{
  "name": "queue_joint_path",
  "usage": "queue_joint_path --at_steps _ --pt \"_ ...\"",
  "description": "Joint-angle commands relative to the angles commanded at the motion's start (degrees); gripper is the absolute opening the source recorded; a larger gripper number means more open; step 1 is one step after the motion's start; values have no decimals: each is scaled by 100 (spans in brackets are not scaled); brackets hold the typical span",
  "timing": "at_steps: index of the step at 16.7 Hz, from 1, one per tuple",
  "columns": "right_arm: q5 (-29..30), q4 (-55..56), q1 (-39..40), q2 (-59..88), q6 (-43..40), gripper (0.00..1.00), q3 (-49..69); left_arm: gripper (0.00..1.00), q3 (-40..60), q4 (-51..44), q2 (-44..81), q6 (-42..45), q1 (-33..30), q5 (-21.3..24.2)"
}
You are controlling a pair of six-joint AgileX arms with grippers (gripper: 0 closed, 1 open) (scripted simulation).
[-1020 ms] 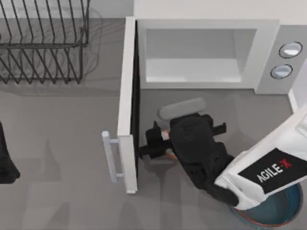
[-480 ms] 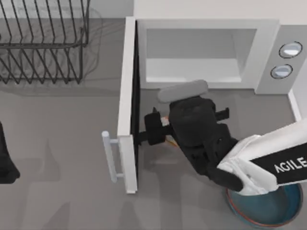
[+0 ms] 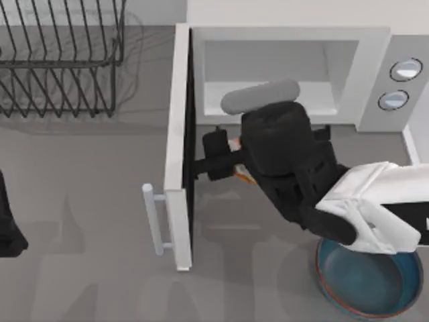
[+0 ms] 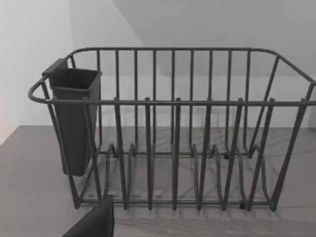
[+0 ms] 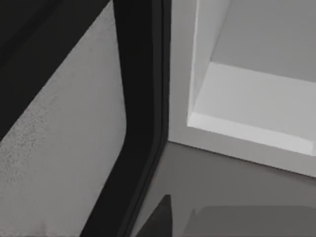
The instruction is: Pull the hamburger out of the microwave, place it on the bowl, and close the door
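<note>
Orange and white patches of the hamburger [image 3: 238,176] peek out from under your right gripper [image 3: 224,163], which sits just outside the microwave [image 3: 295,33] mouth, beside the dark inner face of the open door [image 3: 175,147]. Over the last second the right arm has swung: its wrist has moved up toward 12 o'clock, close to the cavity lip, while the forearm has dropped toward 3 o'clock and uncovered much of the bowl [image 3: 367,282] at about 5 o'clock on the table. The bun has travelled with the gripper, so you can judge that the fingers are clamped on it, though the wrist body hides most of the contact. That suggests the extraction is done and the carry to the bowl is what remains, then the door.

Your right arm reaches in from the right edge, wrist bent so the fingers point toward 9 o'clock at the door. Its wrist camera looks along the door's dark frame into the pale cavity corner.

Your left arm [image 3: 8,228] is parked at the left edge, facing the dish rack [image 4: 173,133].
</note>
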Motion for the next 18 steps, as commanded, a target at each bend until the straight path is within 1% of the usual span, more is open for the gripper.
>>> queue_joint_path --at_steps 6,7,9,11,13,15,18 --pt "-66 -13 -18 22 -25 0 -31 100 0 0 0 0 0 0" --pt "-188 -61 -41 20 -103 0 -52 100 0 0 0 0 0 0" --pt "-615 -235 -137 18 -426 0 -122 100 0 0 0 0 0 0" --pt "-1283 -502 -310 6 -987 0 -230 100 0 0 0 0 0 0" --pt "-2189 -843 -561 -21 -1778 0 -362 100 0 0 0 0 0 0" --pt "-3283 -1246 -896 -73 -2768 0 -507 100 0 0 0 0 0 0" --pt "-5076 -1953 -1565 -201 -4530 0 -770 100 0 0 0 0 0 0"
